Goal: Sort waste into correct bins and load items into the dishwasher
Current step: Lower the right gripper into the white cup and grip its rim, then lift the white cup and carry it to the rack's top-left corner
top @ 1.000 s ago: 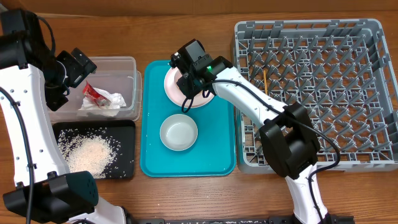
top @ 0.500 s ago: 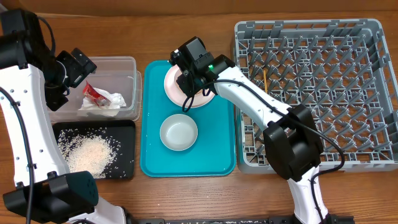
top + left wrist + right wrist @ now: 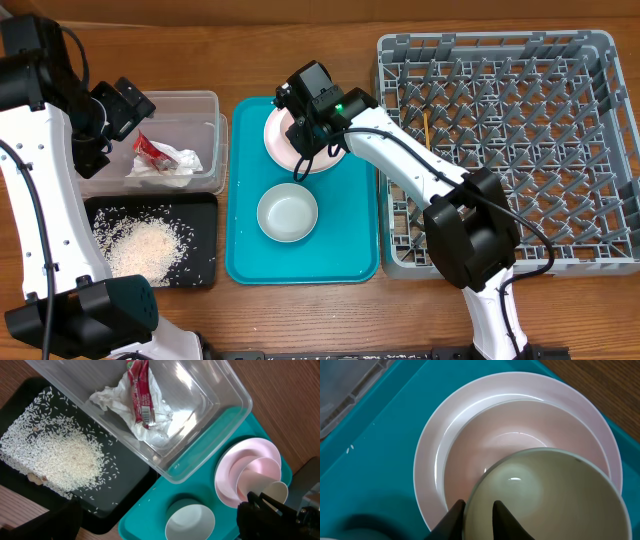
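Right tool (image 3: pixel 476 509) closes on the cup (image 3: pixel 545 495) rim, over the plate (image 3: pixel 427 460) at upper centre; left tool (image 3: pixel 128 108) stands wide apart.

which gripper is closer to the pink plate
Right. The right gripper is directly over the pink plate, fingers astride the rim of the white cup stacked on it. The left gripper hangs over the clear tub, well away from the plate.

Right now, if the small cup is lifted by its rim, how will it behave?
The small cup looks glossy and stiff, so it may slip from the right gripper. It only rests in the bowl, so it probably lifts out easily.
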